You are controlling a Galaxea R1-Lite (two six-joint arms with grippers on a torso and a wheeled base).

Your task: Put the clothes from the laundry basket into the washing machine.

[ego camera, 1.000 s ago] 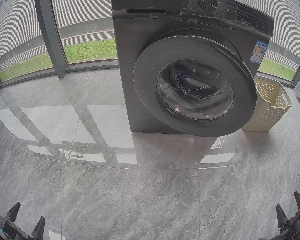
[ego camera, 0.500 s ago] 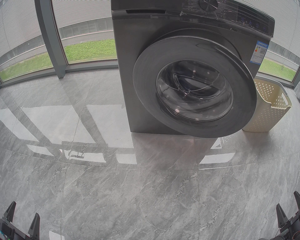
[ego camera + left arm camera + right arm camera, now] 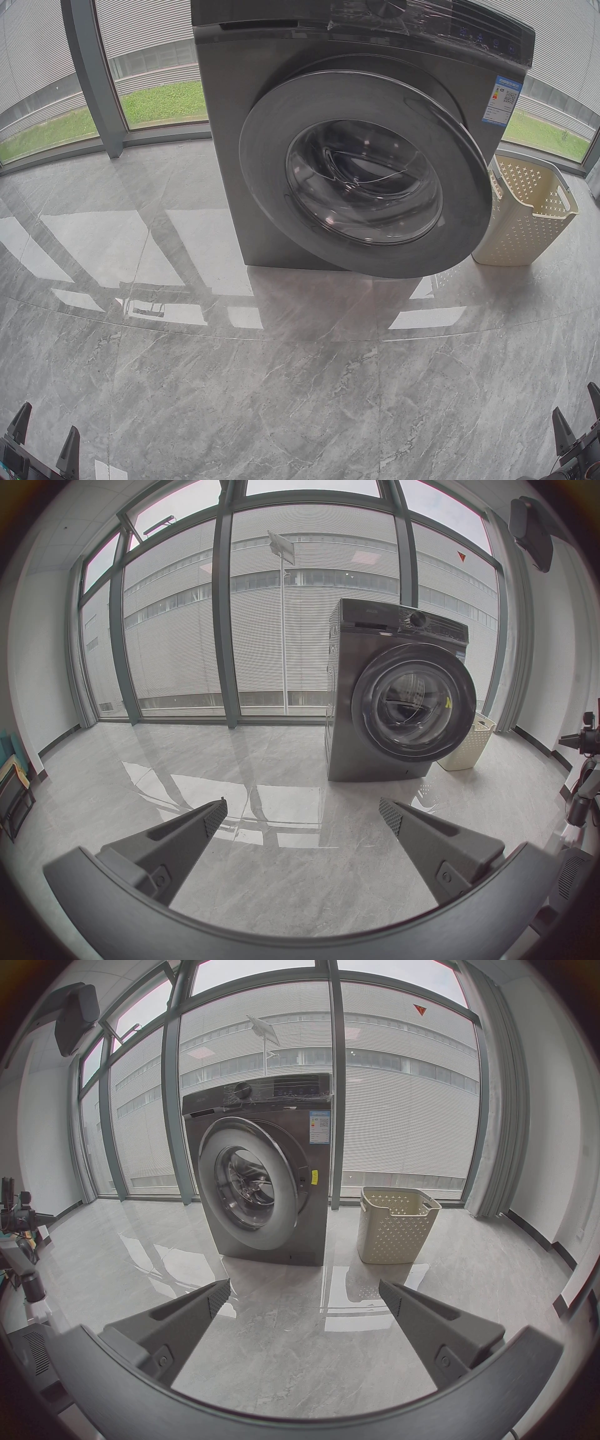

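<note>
The cream plastic laundry basket (image 3: 531,219), its walls punched with small holes and its rim cut with handle slots, stands on the floor at the right middle of the head view, just beside the right flank of the dark grey metal front-loading washing machine (image 3: 262,62). The machine's round door (image 3: 269,162), a broad matte ring around a bulging glass porthole, stands ajar and swung outward; the upper centre of the frame holds its glossy control panel. Both sit on a polished grey marble-patterned floor (image 3: 250,387) that mirrors bright window panes. Behind them, floor-to-ceiling glass runs between dark grey mullions (image 3: 94,75), with a strip of grass (image 3: 162,100) outside. The left gripper (image 3: 45,431) sits at the lower left corner and the right gripper (image 3: 576,409) at the lower right, each with its dark wedge-shaped fingers spread wide and holding nothing, well apart from basket and machine.
</note>
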